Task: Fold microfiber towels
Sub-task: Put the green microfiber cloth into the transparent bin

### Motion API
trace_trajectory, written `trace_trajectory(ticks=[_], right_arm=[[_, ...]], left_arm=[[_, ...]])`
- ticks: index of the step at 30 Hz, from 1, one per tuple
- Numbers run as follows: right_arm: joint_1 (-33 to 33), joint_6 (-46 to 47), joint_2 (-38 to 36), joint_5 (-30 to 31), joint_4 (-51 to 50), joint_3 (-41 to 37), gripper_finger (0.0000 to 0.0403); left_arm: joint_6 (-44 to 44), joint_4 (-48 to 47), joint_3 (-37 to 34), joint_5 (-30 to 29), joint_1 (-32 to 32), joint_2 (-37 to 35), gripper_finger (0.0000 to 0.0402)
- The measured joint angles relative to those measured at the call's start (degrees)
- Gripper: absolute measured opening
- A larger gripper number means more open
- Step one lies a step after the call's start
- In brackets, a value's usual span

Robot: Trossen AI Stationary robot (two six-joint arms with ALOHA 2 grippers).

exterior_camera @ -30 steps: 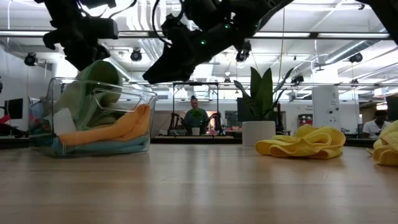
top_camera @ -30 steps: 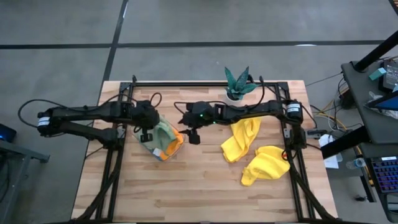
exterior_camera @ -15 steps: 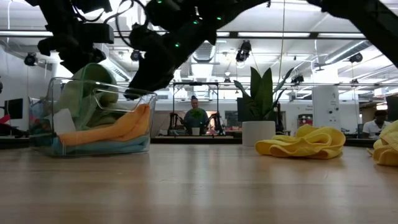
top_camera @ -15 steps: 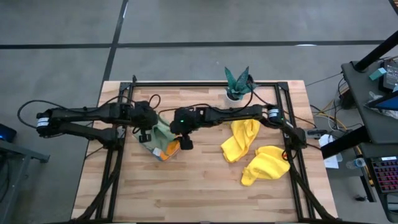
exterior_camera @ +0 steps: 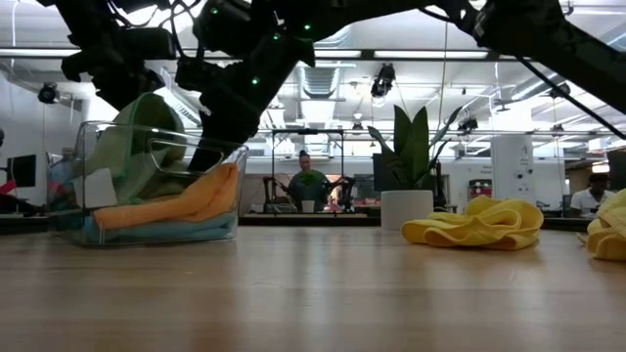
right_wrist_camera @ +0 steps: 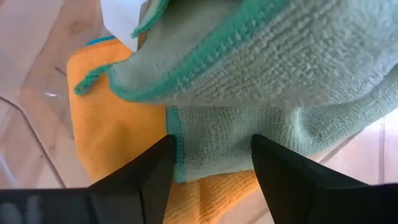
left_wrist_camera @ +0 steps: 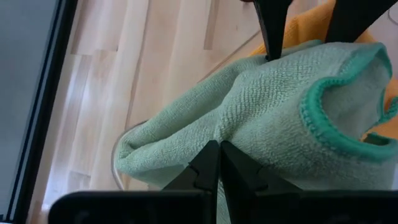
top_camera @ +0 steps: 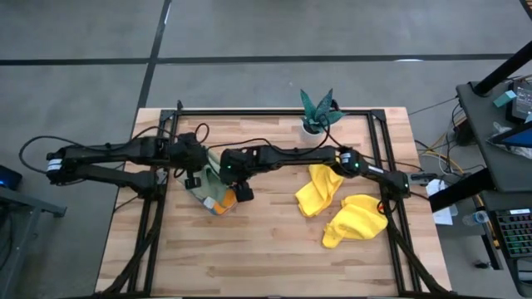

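Both grippers work the pale green towel (left_wrist_camera: 273,106): left gripper (left_wrist_camera: 214,158) pinched shut on it, right gripper (right_wrist_camera: 208,155) open; close squarely on the hem

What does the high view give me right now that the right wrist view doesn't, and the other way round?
Only the high view shows the two yellow towels loose on the table, the plant, and both arms meeting at the clear tray.

Only the right wrist view shows the right gripper open, fingers straddling the pale green towel's teal-edged corner, with a strip of blue towel behind.

Both show the pale green towel lying over the orange towel in the tray.
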Motion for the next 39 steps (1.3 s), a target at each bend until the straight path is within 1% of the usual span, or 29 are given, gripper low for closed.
trace_trajectory(ticks=[2,5,8,12,13,18,23,26,31,35,39], right_arm=[[0.0,0.0,0.2,0.0,-0.1,0.4,0.0199],[0.0,-0.5,0.2,0.1,0.1,0.4,0.017],[0.0,-0.8,0.2,1.1,0.3,0.3,0.0118],[0.0,-2.0,0.3,1.5,0.4,0.3,0.0033],[0.0,-2.5,0.3,1.5,0.4,0.3,0.0021],[0.2,-3.0,-0.1,1.5,0.3,0.8,0.001],[0.5,-3.5,-3.4,1.5,0.1,1.2,0.0009],[0.6,-3.5,-5.2,1.4,-1.6,1.2,0.0009],[0.8,-2.7,-7.1,1.5,-5.9,1.2,0.0009],[0.9,-1.2,-7.2,1.4,-8.3,1.2,0.0009],[0.9,0.5,-7.2,0.5,-7.2,-0.7,0.0016]], left_arm=[[0.0,0.1,0.0,0.0,0.0,-0.1,0.0],[0.0,0.2,0.0,0.0,0.0,0.0,0.0],[0.0,0.7,0.0,0.0,0.0,0.2,0.0],[0.1,1.4,0.0,0.0,0.0,0.2,0.0],[0.1,1.4,0.0,0.0,0.0,0.3,0.0],[0.1,1.4,0.0,0.0,0.0,0.2,0.0],[0.1,1.3,0.0,-0.1,0.0,0.3,0.0],[0.1,1.2,0.0,-1.3,0.0,0.3,0.0],[0.1,1.2,0.1,-1.4,0.0,0.2,0.0],[0.1,1.7,0.2,-1.4,0.0,0.1,0.0],[0.1,3.3,0.4,-1.4,0.0,0.2,0.0]])
